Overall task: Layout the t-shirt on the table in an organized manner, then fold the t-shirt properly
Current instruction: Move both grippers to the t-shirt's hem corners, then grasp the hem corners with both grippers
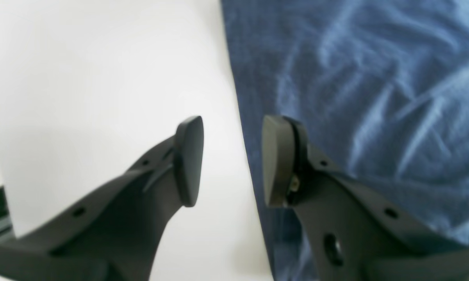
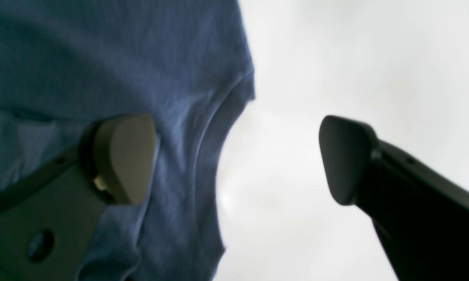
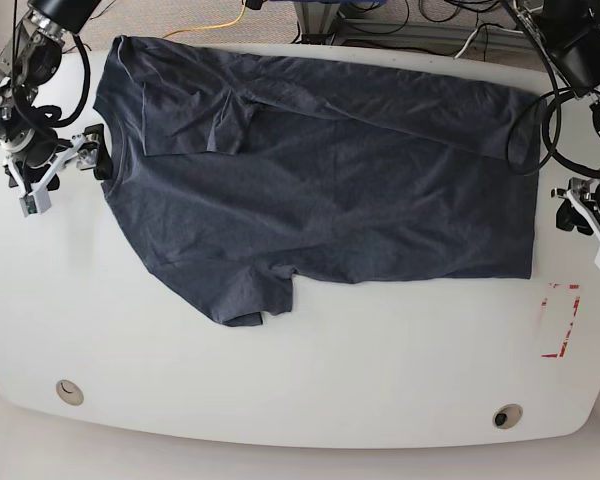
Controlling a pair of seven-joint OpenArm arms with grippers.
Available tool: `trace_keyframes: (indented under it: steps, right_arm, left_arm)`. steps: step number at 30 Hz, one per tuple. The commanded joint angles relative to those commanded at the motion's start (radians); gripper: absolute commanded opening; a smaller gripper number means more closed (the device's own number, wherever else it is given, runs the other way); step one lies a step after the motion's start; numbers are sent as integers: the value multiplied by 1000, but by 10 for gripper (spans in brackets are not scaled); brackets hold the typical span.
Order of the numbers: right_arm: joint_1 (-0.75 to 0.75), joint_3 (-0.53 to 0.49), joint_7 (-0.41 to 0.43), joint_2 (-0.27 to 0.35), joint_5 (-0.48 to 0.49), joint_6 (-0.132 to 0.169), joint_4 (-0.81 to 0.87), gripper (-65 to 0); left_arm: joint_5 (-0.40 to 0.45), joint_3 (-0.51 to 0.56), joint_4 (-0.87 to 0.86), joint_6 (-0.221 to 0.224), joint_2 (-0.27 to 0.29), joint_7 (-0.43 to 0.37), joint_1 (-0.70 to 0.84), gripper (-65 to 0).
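The t-shirt (image 3: 320, 190) is spread flat on the white tabletop (image 3: 280, 380), lying sideways in the base view: collar at that view's left, hem at its right. One sleeve is folded over the body near the far edge; the other sleeve sticks out toward the near edge. No lettering is seen on the upward face. Fabric is wrinkled, mostly flat.

The right hand (image 3: 65, 165) is placed at the collar end, on the base view's left. In the right wrist view the right hand (image 2: 238, 160) is spread wide, one pad (image 2: 125, 156) over the blue-grey cloth just inside the curved collar rim, the other over bare tabletop. Nothing is held. Contact with the cloth cannot be told.

The left hand (image 3: 585, 215) is placed at the hem end, on the base view's right, just beside the hem edge. In the left wrist view the left hand (image 1: 232, 160) is opened narrowly, with the straight hem edge of the t-shirt (image 1: 355, 97) running between the pads; one pad is over white tabletop (image 1: 101, 97), the other over cloth. Nothing is gripped.

A red tape mark (image 3: 560, 320) is seen near the hem corner, apart from the cloth. Two round holes (image 3: 507, 415) are seen along the near edge. Cables (image 3: 220, 20) are seen beyond the far edge.
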Motion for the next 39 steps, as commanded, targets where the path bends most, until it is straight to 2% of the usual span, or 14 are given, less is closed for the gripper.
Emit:
trace_keyframes:
  steps: [4,10,19,29,34,39]
  right_arm:
    - [133,-66,20,23,0,0,-170,-5]
    - [290,-173,129,31,-2,0,-391,-5]
    - [497,-400,377,66,-2,0,-760,-5]
    - [565,-592,609,74,-2,0,-1008,-5]
    - [557,-620,618,71,2,0,-1034,-5]
    - [523,-621,591,40,5,0,-1017,-6]
  left_arm:
    - [46,52,-100,0,-2,-86,-57,-415]
    - [100,94,-242,0,-2,-203,-140,-415]
    - [112,143,-430,0,-6,-347,-250,-415]
    - [110,233,-528,0,-9,-453,-278,-415]
    - [106,233,-529,0,-9,-451,-276,-415]
    - [106,233,-528,0,-6,-450,-273,-415]
